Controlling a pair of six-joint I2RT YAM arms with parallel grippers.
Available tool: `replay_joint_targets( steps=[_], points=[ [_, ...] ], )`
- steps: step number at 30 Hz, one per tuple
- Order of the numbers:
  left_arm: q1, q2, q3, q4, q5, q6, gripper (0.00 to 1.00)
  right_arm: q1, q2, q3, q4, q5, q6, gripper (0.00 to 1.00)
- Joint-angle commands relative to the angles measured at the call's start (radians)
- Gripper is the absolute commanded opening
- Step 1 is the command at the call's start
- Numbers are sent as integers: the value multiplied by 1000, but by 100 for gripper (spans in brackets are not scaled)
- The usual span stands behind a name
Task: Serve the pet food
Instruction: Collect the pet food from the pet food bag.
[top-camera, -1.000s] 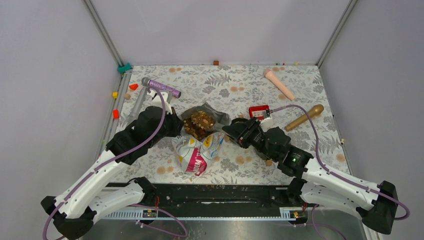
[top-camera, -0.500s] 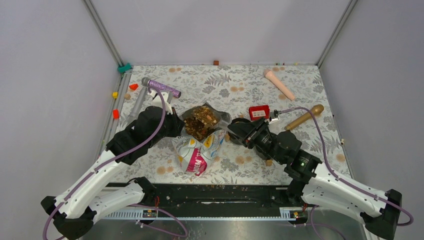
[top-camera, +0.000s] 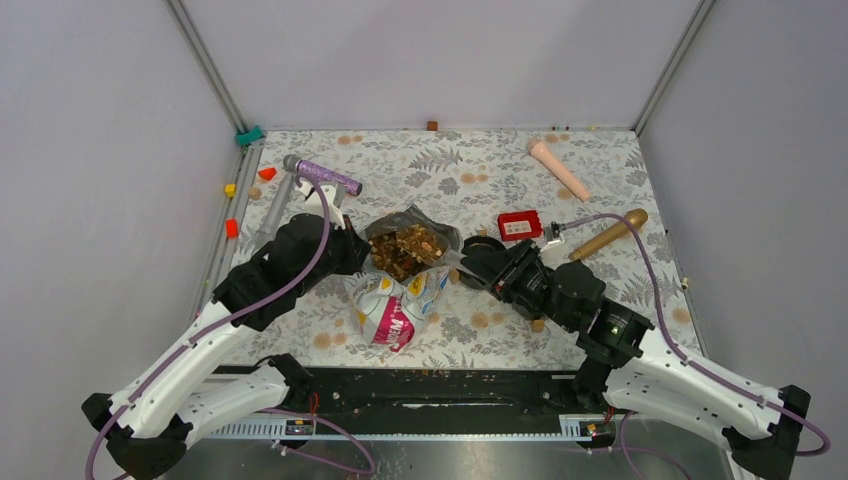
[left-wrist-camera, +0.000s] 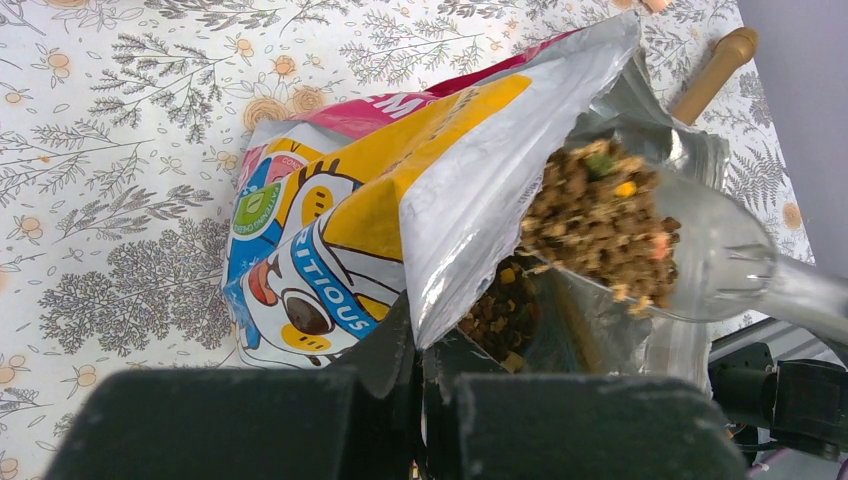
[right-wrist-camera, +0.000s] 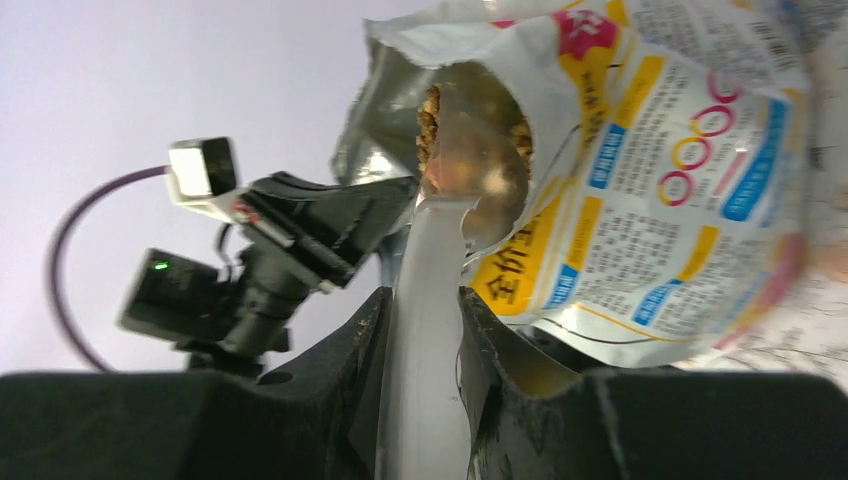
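My right tool (right-wrist-camera: 425, 312) is clamping the pale handle of the scoop (right-wrist-camera: 437, 215), with one finger pressing on each side. The scoop is reaching up into the open mouth of the bag (right-wrist-camera: 640, 190), and its bowl is carrying pet food (right-wrist-camera: 432, 108). The left tool (right-wrist-camera: 388, 200) is gripping the bag's foil edge beside the mouth. A purple cable (right-wrist-camera: 68, 270) is looping behind it.

Yellow-pink cartoon-cat bag (left-wrist-camera: 330, 230), brown kibble (left-wrist-camera: 600, 215) (green, orange flecks), floral table (left-wrist-camera: 120, 150)
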Motion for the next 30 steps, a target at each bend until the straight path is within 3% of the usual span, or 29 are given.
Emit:
replay_joint_targets(
  steps=[1,4,8,10,13,16,20,23,26,30],
  points=[
    [-3,-26,-3,121,61,-26,0,6,66,179,-227,17,-157,0],
    [-4,-26,-2,121,62,-26,0,6,72,229,-279,1,-233,0],
    [-3,-25,-1,119,46,-24,0,6,16,91,-52,23,-139,0],
    [-2,-27,1,117,49,-23,0,3,10,132,-148,32,-169,0],
    [-2,-34,-4,122,53,-26,0,3,-5,149,-161,14,-190,0],
    [-2,-33,-6,122,44,-26,0,3,39,242,-309,-7,-246,0],
    [-3,-30,-4,120,42,-25,0,3,41,187,-220,-60,-229,0],
    [-3,-26,-3,117,36,-28,0,3,97,252,-312,-106,-259,0],
    [-3,-31,-4,116,39,-30,0,1,24,181,-231,-43,-223,0],
    [-3,-40,-3,116,24,-32,0,-2,-39,48,-27,-70,-118,0]
  ],
)
